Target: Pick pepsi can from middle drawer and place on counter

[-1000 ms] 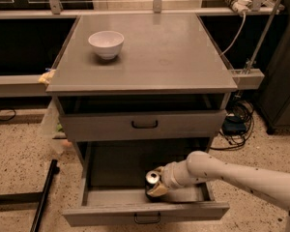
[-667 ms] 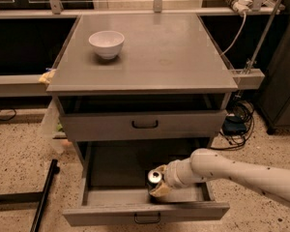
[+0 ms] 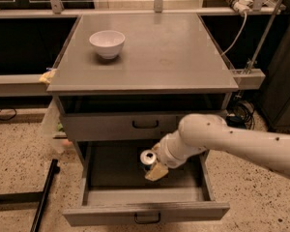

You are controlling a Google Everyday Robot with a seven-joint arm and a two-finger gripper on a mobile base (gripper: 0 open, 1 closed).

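The pepsi can (image 3: 147, 157) shows its silver top; its dark body is mostly hidden by my gripper. My gripper (image 3: 153, 165) is shut on the can and holds it above the floor of the open middle drawer (image 3: 111, 170), just below the closed drawer front above. One tan finger (image 3: 156, 172) shows under the can. My white arm comes in from the right. The grey counter (image 3: 164, 52) tops the cabinet.
A white bowl (image 3: 107, 43) stands on the counter's back left. The upper drawer front (image 3: 116, 127) is closed, close above the can. A black pole (image 3: 42, 199) lies on the floor at left. Cables (image 3: 241, 112) hang at right.
The gripper has risen and moved left with the can, lifting it off the drawer floor toward the drawer's opening. The arm now sits higher in the view.
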